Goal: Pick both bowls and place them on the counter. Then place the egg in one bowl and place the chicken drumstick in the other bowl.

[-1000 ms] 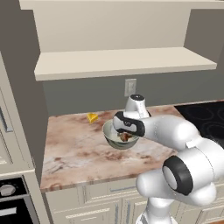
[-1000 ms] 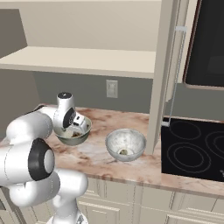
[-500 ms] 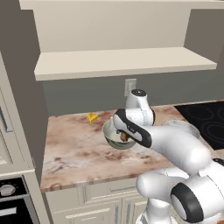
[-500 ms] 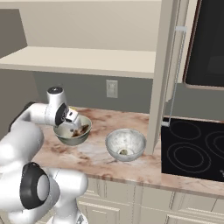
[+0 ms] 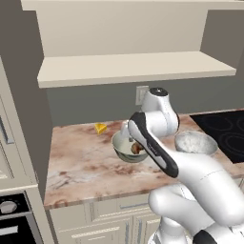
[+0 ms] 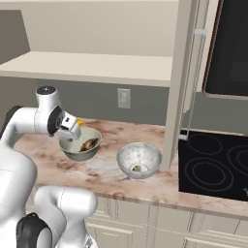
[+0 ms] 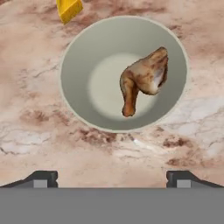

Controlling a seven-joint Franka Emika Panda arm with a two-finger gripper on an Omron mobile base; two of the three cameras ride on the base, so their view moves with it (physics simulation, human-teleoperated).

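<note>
The dark grey-green bowl (image 7: 83,74) stands on the marbled counter (image 7: 43,113) with the chicken drumstick (image 7: 144,78) lying loose inside it, bone tip toward me. My gripper (image 7: 111,179) hovers above the bowl's near rim, open, with nothing between its fingers (image 7: 41,178). From the right base view the gripper (image 6: 72,133) hangs just over that bowl (image 6: 77,154) and the drumstick (image 6: 89,144). To its right the white speckled bowl (image 6: 139,157) holds the egg (image 6: 138,168). In the left base view my forearm crosses in front of the dark bowl (image 5: 121,143); the white bowl (image 5: 195,143) sits further right.
A yellow cheese wedge (image 7: 69,8) lies on the counter just behind the dark bowl, also visible as the cheese wedge (image 5: 100,127). A black cooktop (image 6: 213,164) adjoins the counter on the right, past a tall cabinet panel (image 6: 177,82). A pale shelf (image 5: 133,69) overhangs the counter.
The hand has lifted slightly off the dark bowl and its jaws have spread wider. The arm's elbow has swung toward the cameras. The drumstick stays in the bowl.
</note>
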